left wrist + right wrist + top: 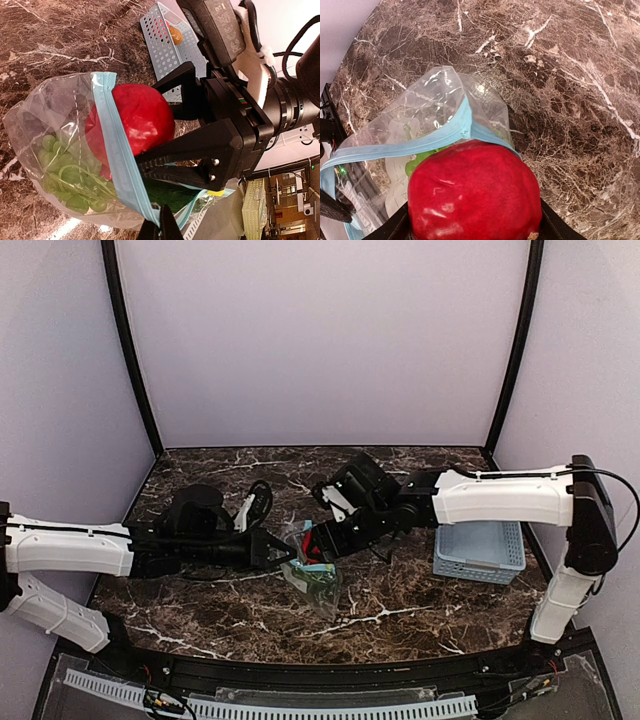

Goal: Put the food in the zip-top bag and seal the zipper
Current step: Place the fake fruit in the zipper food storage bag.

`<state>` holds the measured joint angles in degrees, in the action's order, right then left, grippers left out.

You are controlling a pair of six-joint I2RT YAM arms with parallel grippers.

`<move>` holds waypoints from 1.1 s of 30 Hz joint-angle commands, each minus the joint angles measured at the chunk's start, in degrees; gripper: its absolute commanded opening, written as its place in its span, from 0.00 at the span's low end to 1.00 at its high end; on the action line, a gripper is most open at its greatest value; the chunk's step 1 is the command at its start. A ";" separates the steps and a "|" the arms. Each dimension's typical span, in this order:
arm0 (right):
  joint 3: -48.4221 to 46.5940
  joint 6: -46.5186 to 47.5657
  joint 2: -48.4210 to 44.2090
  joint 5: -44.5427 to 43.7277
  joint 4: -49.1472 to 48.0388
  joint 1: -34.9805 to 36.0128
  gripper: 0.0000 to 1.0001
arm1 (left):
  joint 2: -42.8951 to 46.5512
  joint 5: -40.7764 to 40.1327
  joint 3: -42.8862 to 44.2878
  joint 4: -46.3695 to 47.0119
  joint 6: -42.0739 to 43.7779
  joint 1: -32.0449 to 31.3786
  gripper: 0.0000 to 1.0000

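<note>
The light-blue basket (pixel 480 550) is standing on the bench (pixel 400 615) at the right of the top view, well apart from the bag (pixel 318 578), which is lying near the middle. Only the right arm (pixel 500 498) is passing between them, stretching above the basket toward the bag. In the left wrist view the right claw (pixel 145 125) and its body are covering a large part of the basket.

I am counting one bag, one basket and two claws. Of the food, one red fruit (pixel 132 125), one grape bunch (pixel 67 170) and one brown-orange fruit (pixel 175 35) are showing.

The right claw is gripping the red fruit, with its jaws standing wide around it, right at the bag's mouth. The zipper (pixel 117 150) is crossing in front of the fruit, and a part of the fruit is showing through the clear plastic. The left claw (pixel 161 227) is closed tight and is pinching the zipper edge at the bottom of its own view. The grape bunch is lying inside the bag. The brown-orange fruit is lying in the basket, at the top of the left wrist view.

In the right wrist view the red fruit is filling the lower middle, the bottom edge is cutting it off, and it is hiding almost all of the fingers. Something reddish is showing through the basket's holes, and I cannot tell what it is. In the top view the fruits are too small to make out.
</note>
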<state>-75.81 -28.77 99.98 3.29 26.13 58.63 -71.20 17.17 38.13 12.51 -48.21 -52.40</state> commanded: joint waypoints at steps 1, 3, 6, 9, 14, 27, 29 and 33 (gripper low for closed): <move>-3.17 3.99 1.52 -2.93 2.42 0.34 0.58 | 0.70 1.53 -0.18 0.89 0.76 -0.13 0.01; -4.42 4.96 1.70 -2.54 2.43 0.54 0.61 | 0.61 1.44 -0.09 0.81 0.86 -0.13 0.01; -5.72 5.71 2.21 -1.81 2.25 0.77 0.67 | 0.53 1.39 0.01 0.76 0.96 -0.11 0.01; -6.38 5.92 2.32 -0.53 1.85 0.72 0.78 | 0.45 1.18 0.01 0.77 0.83 -0.14 0.01; -6.65 6.10 0.06 0.51 1.81 0.77 0.93 | 0.95 0.25 -0.55 0.24 0.47 -0.08 0.01; -4.57 3.09 -7.44 -0.13 2.29 0.78 0.99 | 1.47 -0.37 -1.94 1.20 -1.09 0.24 0.01; -3.38 1.88 -8.30 -1.38 2.35 0.67 0.98 | 1.60 -0.46 -2.20 1.20 -1.12 0.32 0.01; -1.65 -0.86 -8.30 -1.70 2.42 0.14 0.86 | 1.92 -0.60 -2.59 1.20 -1.32 0.33 0.01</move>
<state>-79.79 -26.11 92.03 3.16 27.49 58.94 -71.09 16.99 36.99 12.93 -49.19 -52.34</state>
